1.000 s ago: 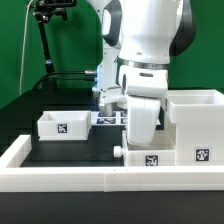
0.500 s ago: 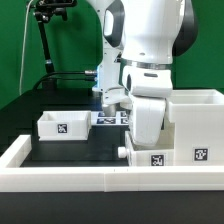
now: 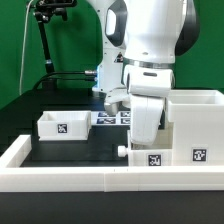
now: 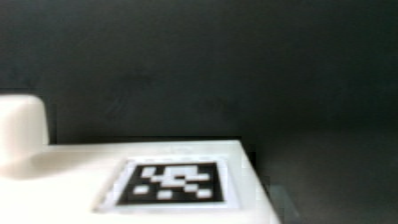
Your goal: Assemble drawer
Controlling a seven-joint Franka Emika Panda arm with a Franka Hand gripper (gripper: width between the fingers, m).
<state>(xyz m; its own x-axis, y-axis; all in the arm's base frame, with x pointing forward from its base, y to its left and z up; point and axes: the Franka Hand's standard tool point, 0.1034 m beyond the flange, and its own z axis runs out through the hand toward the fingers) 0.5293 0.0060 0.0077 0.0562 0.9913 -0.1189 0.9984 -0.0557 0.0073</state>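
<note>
"Where are the jaws? I can't find them."

"They are at the low end of the big white arm. The arm's fat hand hides them from here, so I cannot tell if they are spread or pressed together."

"What is under them?"

"A small white tray. It lies on the black desk, right below the jaws. It has a black-and-white tag on the side that faces us."

"Does the camera on the arm see it?"

"Yes. The wrist view looks down on the tray. It is white and blurry, with its tag, and a round white knob is right next to it. The rest is dark desk."

"And the big box?"

"The big hollow shell stands just beside the jaws, on the exterior view's right."

"I see one more tray."

"The other tray sits well apart from the jaws, on the exterior view's left. Its open side is up."

"What is that flat thing with the squares?"

"The marker board. It lies flat behind the jaws. The low white wall runs along the front, nearer to us than the jaws."
</note>
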